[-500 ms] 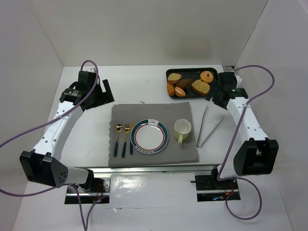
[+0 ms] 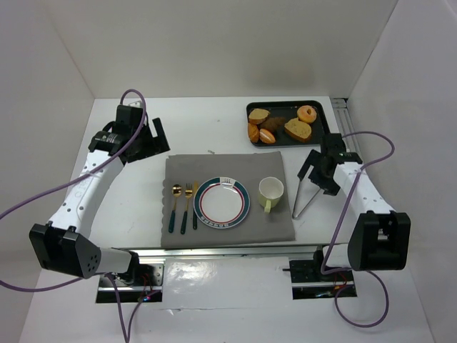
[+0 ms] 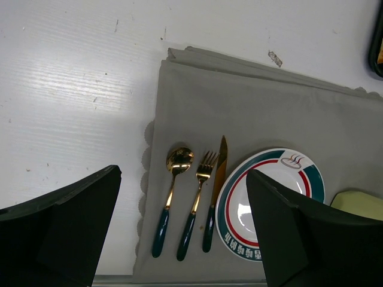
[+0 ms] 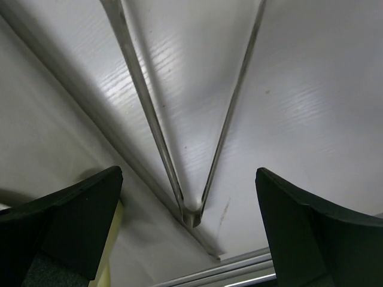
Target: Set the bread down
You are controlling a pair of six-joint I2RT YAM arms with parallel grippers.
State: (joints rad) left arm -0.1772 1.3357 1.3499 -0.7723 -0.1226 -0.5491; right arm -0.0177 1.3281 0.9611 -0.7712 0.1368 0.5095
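Left end effector (image 2: pixel 151 141) hangs over the back-left of the surface (image 2: pixel 128 193), fingers spread wide, nothing in them. Moving across: the plate (image 2: pixel 222 204) sits bare on the grey mat (image 2: pixel 186 168), no bread delivered. Further right, the right end effector (image 2: pixel 318 176) hovers over the tongs (image 4: pixel 190 210), fully open, gripping nothing. The bread (image 2: pixel 298 128)? All in the black tray (image 2: pixel 282 104), back right. By my read, nearly everything is left to do.
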